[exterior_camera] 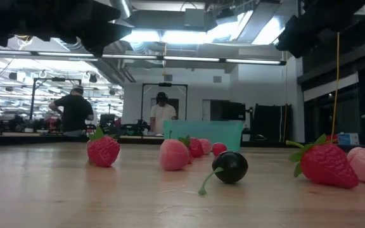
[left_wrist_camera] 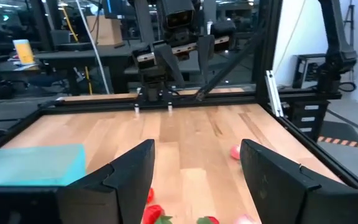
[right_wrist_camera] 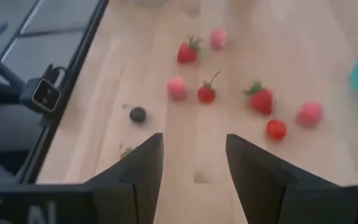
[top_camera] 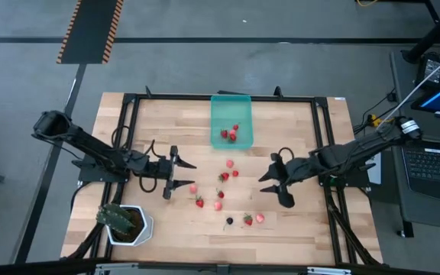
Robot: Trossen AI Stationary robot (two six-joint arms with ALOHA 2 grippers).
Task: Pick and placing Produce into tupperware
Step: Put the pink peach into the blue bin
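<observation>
The teal tupperware (top_camera: pixel 230 114) stands at the table's far middle with a few red fruits (top_camera: pixel 229 134) inside. Several loose strawberries (top_camera: pixel 224 176) lie on the wood between my two grippers, and a dark berry (top_camera: pixel 229 221) lies nearer the front. My left gripper (top_camera: pixel 183 174) hovers open left of the fruits, pointing level toward the table's right; between its fingers (left_wrist_camera: pixel 194 180) there is nothing. My right gripper (top_camera: pixel 272 187) hovers open right of them, tipped downward. In the right wrist view the strawberries (right_wrist_camera: pixel 207 93) and the berry (right_wrist_camera: pixel 138 114) lie beyond its empty fingers (right_wrist_camera: pixel 194 168).
A white pot with a green plant (top_camera: pixel 128 223) stands at the near left corner. A black metal frame (top_camera: pixel 323 137) runs along the table's edges. In the low view the berry (exterior_camera: pixel 230 166) and a strawberry (exterior_camera: pixel 325 163) lie close, with the tupperware (exterior_camera: pixel 203 134) behind; people stand far off.
</observation>
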